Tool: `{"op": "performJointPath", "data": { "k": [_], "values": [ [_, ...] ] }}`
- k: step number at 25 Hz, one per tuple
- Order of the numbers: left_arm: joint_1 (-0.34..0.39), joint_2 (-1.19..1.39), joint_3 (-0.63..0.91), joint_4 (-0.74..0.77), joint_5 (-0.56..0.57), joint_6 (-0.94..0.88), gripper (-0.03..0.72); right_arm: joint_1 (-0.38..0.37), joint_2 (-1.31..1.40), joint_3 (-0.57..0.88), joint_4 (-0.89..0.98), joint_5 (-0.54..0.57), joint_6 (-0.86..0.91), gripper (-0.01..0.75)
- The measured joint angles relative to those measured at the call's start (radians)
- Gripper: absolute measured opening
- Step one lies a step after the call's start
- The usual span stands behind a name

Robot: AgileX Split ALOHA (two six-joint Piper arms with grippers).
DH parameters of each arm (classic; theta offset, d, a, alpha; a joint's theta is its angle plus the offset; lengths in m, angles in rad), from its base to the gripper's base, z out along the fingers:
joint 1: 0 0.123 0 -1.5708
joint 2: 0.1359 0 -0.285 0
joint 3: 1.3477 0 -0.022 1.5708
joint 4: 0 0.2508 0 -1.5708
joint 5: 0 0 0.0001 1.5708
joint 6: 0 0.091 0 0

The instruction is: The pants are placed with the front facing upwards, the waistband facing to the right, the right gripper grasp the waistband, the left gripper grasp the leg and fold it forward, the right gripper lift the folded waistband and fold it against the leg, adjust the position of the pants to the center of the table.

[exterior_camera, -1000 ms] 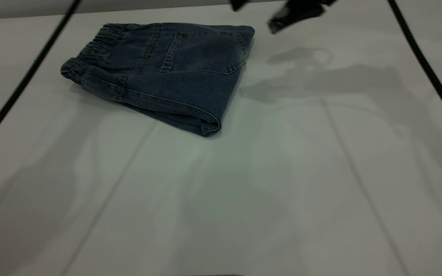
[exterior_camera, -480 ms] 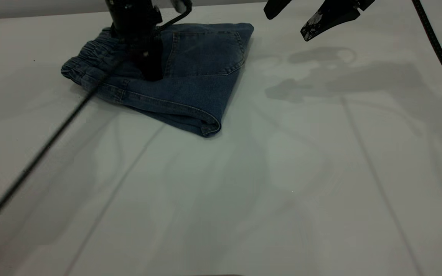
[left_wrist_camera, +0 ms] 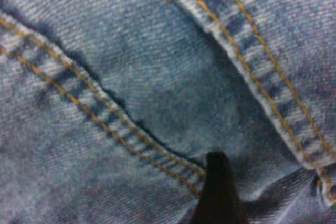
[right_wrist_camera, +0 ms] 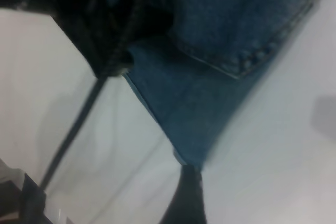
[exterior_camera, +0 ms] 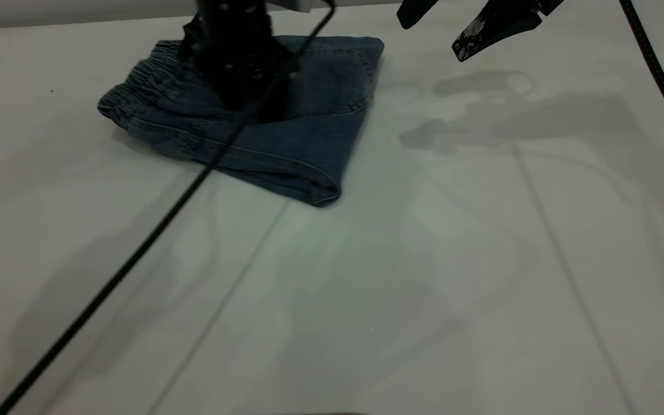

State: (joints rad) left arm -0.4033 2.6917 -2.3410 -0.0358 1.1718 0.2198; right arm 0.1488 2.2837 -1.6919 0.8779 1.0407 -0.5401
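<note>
Pants (exterior_camera: pixel 309 138) nudged rightward, left end effector (exterior_camera: pixel 254 106) pressing

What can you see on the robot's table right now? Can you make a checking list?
Surface: white table, plain, with shadows.
Job's things: blue pants folded, lying at the far left part; waistband at the left end, pocket side up.
Clutter: nothing seen.
Grippers: left gripper pressed down on the pants; right gripper open, held in the air beyond the pants' right edge.
Cables: black cable trailing from the left gripper over the table; another cable at the right.
Surroundings: nothing seen.
</note>
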Motion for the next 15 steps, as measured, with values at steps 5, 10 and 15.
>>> {"op": "performJointPath", "data": {
  "k": [5, 10, 15],
  "values": [
    [-0.056, 0.011, -0.072, -0.03, 0.0, -0.125, 0.482, -0.028, -0.001, 0.0, 0.0, 0.001, 0.0, 0.593],
    [-0.073, 0.015, -0.129, -0.039, 0.0, -0.132, 0.482, -0.069, -0.001, 0.0, 0.0, 0.012, 0.0, 0.593],
    [-0.073, 0.009, -0.131, 0.024, 0.0, -0.109, 0.482, -0.1, -0.001, 0.0, 0.038, 0.046, 0.002, 0.593]
  ]
}}
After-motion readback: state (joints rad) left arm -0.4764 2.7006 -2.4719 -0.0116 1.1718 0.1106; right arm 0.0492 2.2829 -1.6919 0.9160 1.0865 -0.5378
